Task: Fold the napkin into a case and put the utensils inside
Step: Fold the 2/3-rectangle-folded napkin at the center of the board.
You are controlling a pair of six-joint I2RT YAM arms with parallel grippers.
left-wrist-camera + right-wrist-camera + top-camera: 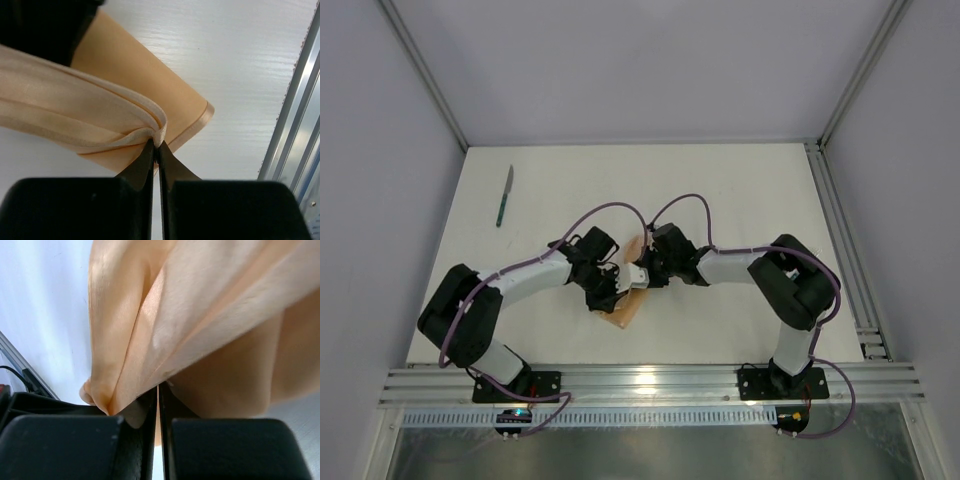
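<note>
Peach napkin [628, 312] pinched from both sides on the table [740, 200].
Only overhead shows a teal-handled utensil [504, 196] well left of the napkin; left gripper [156, 149] nips its hemmed edge, right gripper [159, 390] its bunched glossy folds.

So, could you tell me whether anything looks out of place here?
Only one utensil is visible, alone at the far left of the table, well apart from the napkin; no second one shows. Nothing looks spilled or damaged.
</note>
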